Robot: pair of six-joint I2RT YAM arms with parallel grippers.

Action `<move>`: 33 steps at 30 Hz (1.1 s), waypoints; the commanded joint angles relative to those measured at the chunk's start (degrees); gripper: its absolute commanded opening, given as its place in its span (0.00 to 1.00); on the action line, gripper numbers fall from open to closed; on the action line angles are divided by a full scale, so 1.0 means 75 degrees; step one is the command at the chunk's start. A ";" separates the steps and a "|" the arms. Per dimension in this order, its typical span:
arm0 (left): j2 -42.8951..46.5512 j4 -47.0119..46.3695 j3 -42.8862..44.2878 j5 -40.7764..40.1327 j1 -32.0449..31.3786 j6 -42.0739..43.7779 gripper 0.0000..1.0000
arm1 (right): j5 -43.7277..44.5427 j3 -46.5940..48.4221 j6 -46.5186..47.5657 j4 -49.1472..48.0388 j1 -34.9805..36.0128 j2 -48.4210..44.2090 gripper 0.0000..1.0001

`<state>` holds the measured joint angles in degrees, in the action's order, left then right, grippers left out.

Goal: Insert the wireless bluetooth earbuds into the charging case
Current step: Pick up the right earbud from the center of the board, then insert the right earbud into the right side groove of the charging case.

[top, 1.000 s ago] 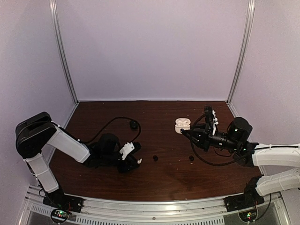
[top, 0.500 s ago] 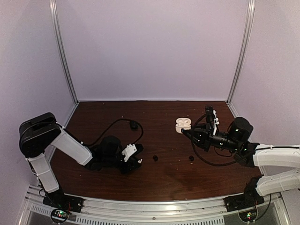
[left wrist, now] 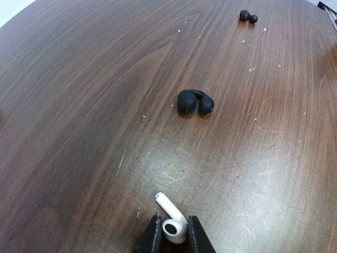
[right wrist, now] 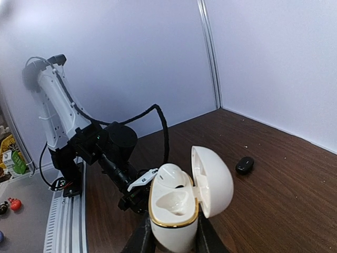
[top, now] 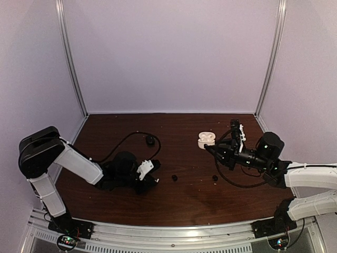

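Here, left hand (left wrist: 172, 235): pinched shut on a stemmed white earbud (left wrist: 172, 224), low over the tabletop (left wrist: 79, 105) toward its near edge.
Right hand (right wrist: 172, 238): clamped around the open white charging case (right wrist: 174, 213), toward the right edge.
Inside case: second white earbud (right wrist: 169, 174), seated.
Black earbuds (left wrist: 195, 101): two rounded ones, lying apart around mid-table.
Cut off: both hands' fingers, by the frame's bottom.

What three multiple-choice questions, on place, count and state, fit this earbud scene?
1. Where is the white charging case? A) loose on the table B) in the right gripper C) in the left gripper
2. How many black earbuds lie on the table? A) one B) two C) four
3. The left gripper is: A) open B) shut on a black earbud C) shut on a white earbud
Answers: B, its fingers flank the case; B, two show on the wood; C, the stemmed bud sits pinched.
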<state>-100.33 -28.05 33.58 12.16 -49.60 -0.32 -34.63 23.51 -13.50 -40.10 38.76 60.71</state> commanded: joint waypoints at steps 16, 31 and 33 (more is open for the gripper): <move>0.2707 0.5806 0.3604 0.4150 -0.0031 -0.2057 0.08 | 0.2543 -0.0028 0.4512 -0.2340 0.1078 0.1741 0.00; 0.1867 0.6150 0.5109 0.5333 -0.0030 -0.3729 0.07 | 0.3762 0.0390 0.6416 -0.3184 0.2346 0.2950 0.00; 0.1767 0.6063 0.5168 0.5393 -0.0031 -0.3904 0.07 | 0.3875 0.0353 0.6498 -0.3302 0.2473 0.3015 0.00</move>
<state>-85.62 19.46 70.61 49.08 -49.60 -24.86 -9.06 25.28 32.01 -60.36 55.64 82.52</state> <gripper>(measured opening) 0.153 0.232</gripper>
